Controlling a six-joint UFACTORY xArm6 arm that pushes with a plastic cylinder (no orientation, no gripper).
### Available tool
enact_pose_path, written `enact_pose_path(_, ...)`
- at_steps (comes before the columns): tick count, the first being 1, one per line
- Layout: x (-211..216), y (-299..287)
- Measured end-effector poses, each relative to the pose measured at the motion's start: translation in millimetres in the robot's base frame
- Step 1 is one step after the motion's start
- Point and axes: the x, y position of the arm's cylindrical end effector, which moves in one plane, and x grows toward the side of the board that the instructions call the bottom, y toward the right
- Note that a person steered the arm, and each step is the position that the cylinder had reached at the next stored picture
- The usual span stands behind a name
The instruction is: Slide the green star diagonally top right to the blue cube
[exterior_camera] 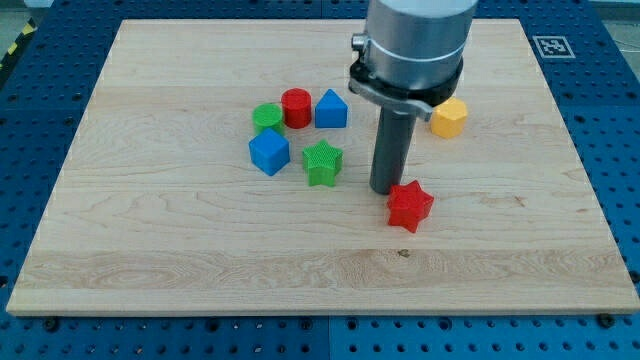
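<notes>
The green star (322, 162) lies near the board's middle. The blue cube (268, 152) sits just to its left, a small gap between them. My tip (383, 189) is on the board to the right of the green star, a clear gap away, and just up-left of the red star (409, 205), close to it.
A green cylinder (267, 117), a red cylinder (296, 107) and a blue triangular block (331, 109) cluster above the cube and star. A yellow hexagonal block (449, 117) lies at the upper right, partly behind the arm. The wooden board (150, 250) rests on a blue perforated table.
</notes>
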Motion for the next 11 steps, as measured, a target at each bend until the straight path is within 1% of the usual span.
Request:
enact_pose_path(1,10,-34)
enact_pose_path(2,4,-74)
enact_pose_path(3,3,-82)
enact_pose_path(4,14,-37)
enact_pose_path(5,8,-22)
enact_pose_path(6,13,-57)
enact_pose_path(7,6,-81)
enact_pose_path(8,-18,-82)
enact_pose_path(9,-31,-59)
enact_pose_path(10,-31,-6)
enact_pose_path(11,-31,-8)
